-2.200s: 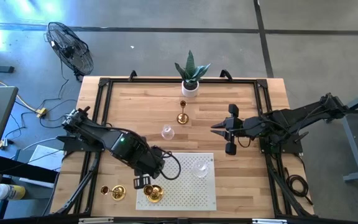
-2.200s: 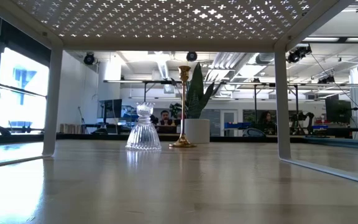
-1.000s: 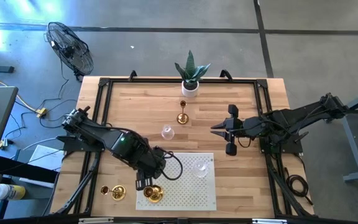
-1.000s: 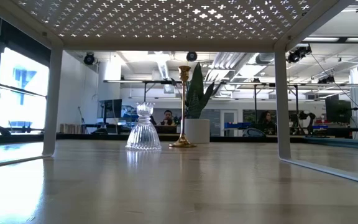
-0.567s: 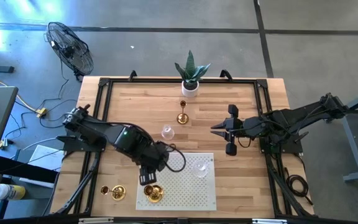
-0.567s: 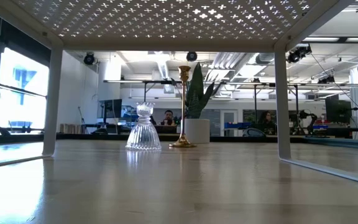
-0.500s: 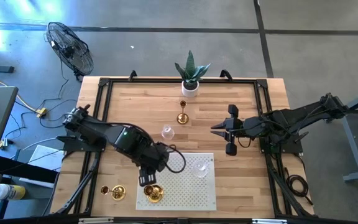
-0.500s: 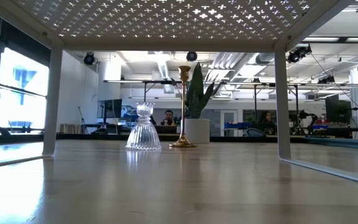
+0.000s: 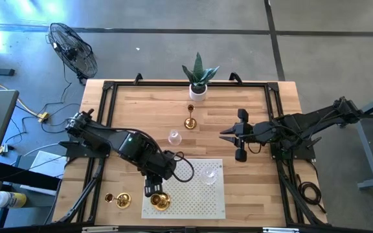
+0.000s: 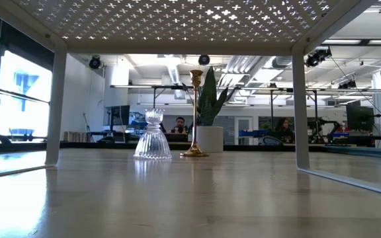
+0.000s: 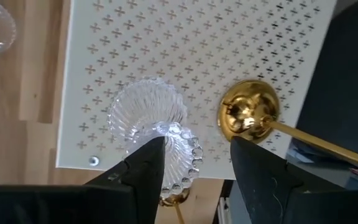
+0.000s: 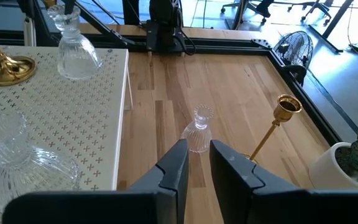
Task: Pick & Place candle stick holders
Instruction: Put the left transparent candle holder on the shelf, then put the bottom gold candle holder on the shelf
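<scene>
Since a moment ago, our left gripper has slid slightly back toward the near edge of the white perforated mat. Its jaws stand parted, holding nothing, above a clear glass holder and a gold holder that rest on the mat. From above, the glass one beneath the gripper is hard to make out. Another glass holder stands on the mat's far right part. A second gold holder sits on the counter left of the mat. A tall gold holder and a small glass holder stand on bare counter near the potted plant. Our right gripper waits mid-counter, jaws nearly closed and empty.
</scene>
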Robot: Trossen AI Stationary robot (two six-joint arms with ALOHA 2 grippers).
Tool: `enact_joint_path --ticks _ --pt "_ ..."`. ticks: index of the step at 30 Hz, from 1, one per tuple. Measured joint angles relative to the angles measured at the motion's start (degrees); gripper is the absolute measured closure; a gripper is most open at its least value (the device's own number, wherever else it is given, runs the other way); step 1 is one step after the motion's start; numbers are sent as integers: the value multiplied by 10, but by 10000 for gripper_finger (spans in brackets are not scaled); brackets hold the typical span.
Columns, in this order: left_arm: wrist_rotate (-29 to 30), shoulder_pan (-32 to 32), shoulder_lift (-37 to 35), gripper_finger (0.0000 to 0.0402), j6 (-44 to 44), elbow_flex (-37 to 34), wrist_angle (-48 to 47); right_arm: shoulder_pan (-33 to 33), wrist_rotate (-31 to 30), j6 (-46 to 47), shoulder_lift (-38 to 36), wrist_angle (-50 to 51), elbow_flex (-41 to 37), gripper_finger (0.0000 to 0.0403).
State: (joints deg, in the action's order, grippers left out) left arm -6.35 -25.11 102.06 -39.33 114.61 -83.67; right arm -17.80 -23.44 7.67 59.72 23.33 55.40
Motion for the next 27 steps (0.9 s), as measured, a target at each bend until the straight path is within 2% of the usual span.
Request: enact_joint_path --ticks 16,27 --pt "10 0 0 222 -1 0 -23 0 -1 -2 0 0 0 347" --pt "73 -5 -1 222 1 80 -53 0 -2 -2 0 0 0 348"
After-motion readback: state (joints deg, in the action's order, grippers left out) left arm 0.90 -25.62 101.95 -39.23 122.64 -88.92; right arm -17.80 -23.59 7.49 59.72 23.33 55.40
